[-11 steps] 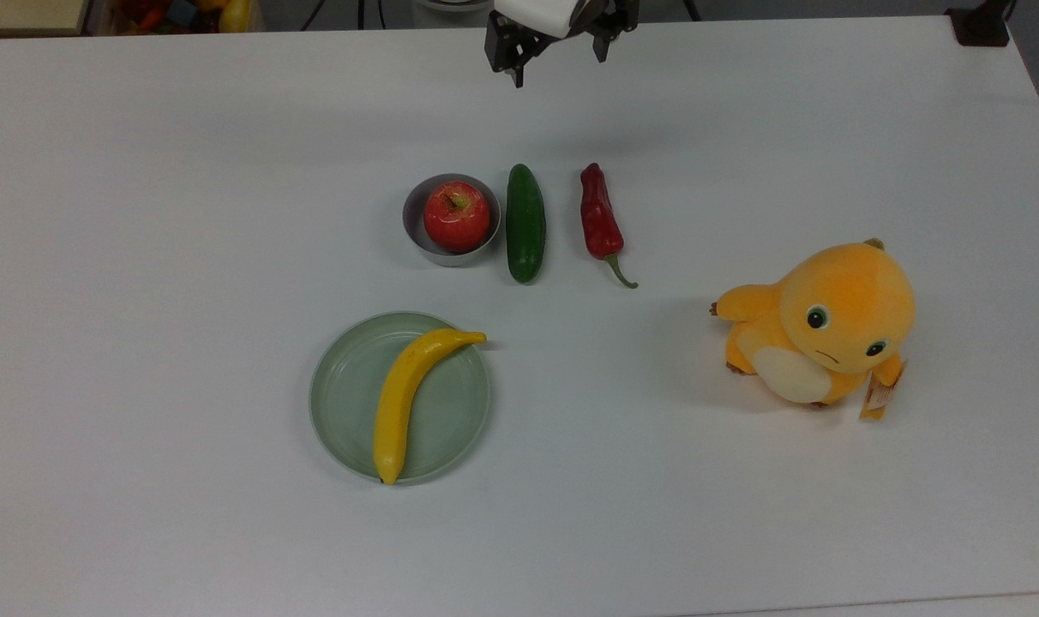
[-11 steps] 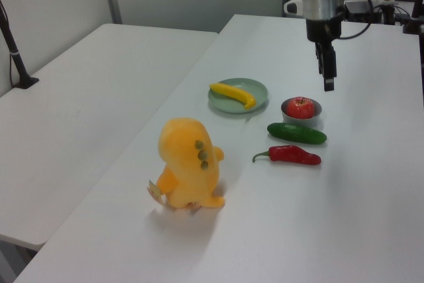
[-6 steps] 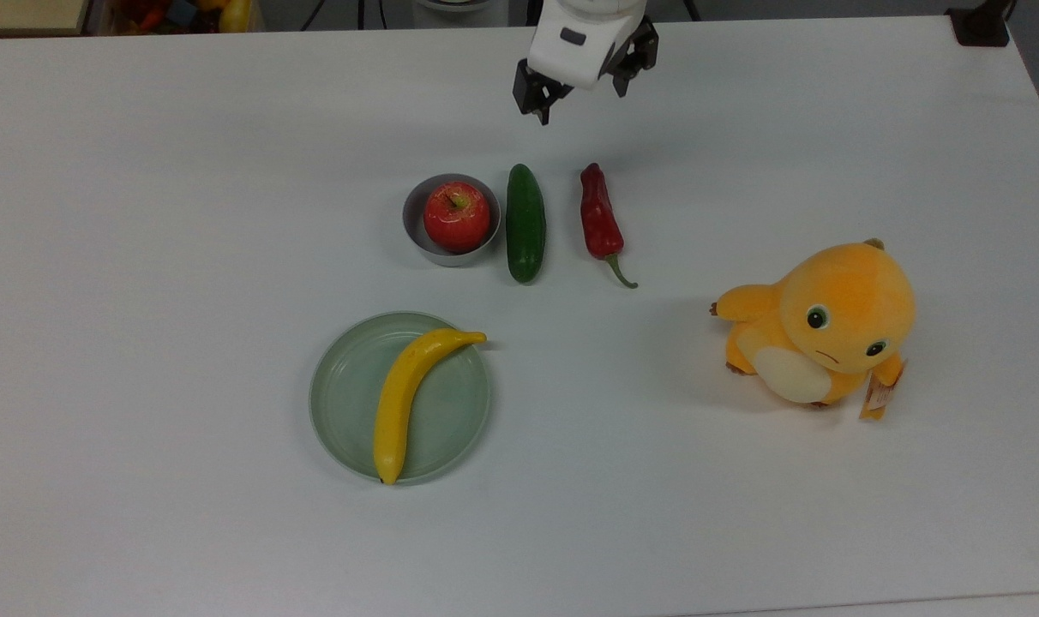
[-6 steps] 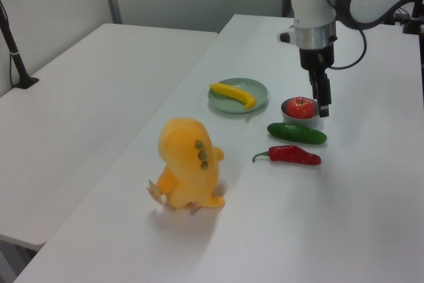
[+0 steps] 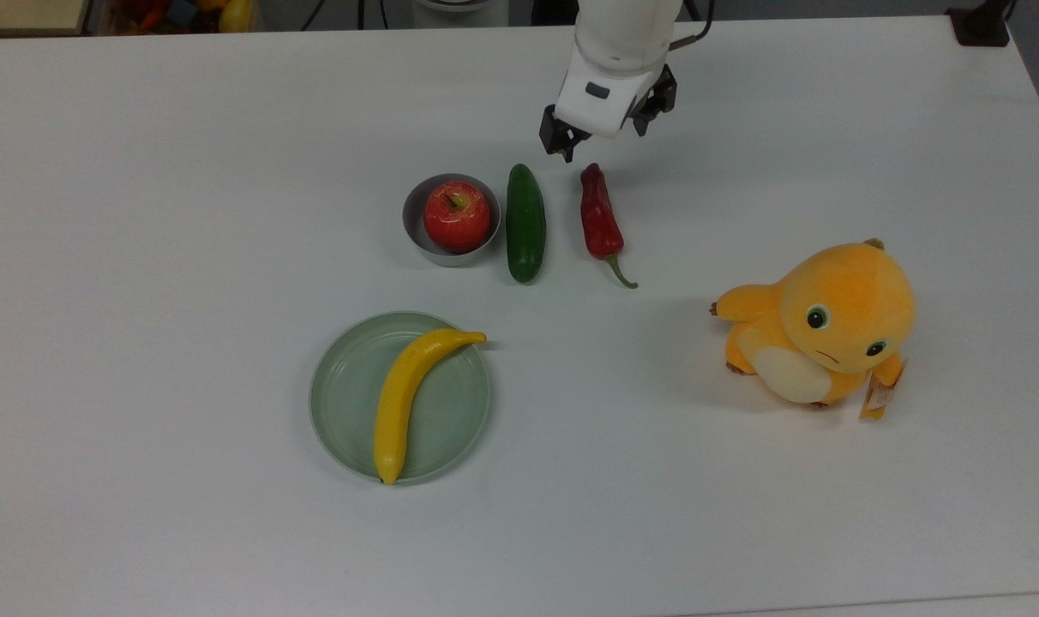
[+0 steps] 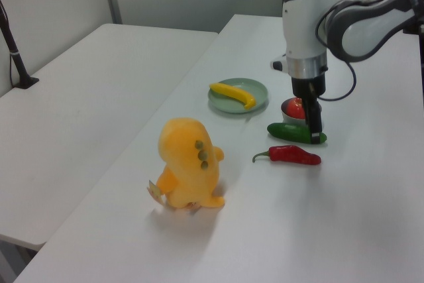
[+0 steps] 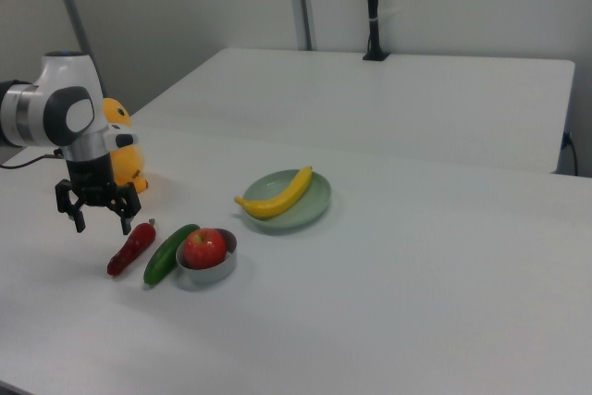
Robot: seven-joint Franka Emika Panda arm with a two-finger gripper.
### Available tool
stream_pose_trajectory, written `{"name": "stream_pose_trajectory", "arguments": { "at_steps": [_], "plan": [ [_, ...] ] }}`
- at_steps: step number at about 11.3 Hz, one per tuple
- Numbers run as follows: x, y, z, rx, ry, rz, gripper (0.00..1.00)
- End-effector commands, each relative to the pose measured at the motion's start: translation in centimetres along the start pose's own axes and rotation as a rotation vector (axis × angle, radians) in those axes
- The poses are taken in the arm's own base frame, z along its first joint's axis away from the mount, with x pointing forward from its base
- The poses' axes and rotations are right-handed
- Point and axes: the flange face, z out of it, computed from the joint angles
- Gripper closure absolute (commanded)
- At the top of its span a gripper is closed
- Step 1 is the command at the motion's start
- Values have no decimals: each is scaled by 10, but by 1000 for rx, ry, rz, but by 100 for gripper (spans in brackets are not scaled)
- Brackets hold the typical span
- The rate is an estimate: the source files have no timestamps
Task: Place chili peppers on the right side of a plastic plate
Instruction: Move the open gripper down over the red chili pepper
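Chili pepper (image 5: pixel 599 218) lies flat on the white table (image 5: pixel 185 171), stem toward the top view's bottom, just right of the cucumber (image 5: pixel 525 223) and the apple (image 5: pixel 457 216) in its grey bowl (image 5: pixel 416 224). Above its far tip hangs the gripper (image 5: pixel 606 144), jaws apart and empty. The green plate (image 5: pixel 348 403), carrying a banana (image 5: pixel 408 394), sits well apart at the top view's lower left.

Glossy chili pepper (image 5: pixel 599 218), matt plate (image 5: pixel 345 403), plush toy (image 5: pixel 828 330)
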Motion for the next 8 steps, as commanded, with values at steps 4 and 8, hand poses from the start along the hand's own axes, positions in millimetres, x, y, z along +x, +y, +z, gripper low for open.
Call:
{"name": "stream_pose_trajectory", "arguments": {
  "at_steps": [4,8],
  "plan": [
    [14,-9,37,10,87,92,0],
    [23,-2,65,-24,87,72,0]
  ]
}}
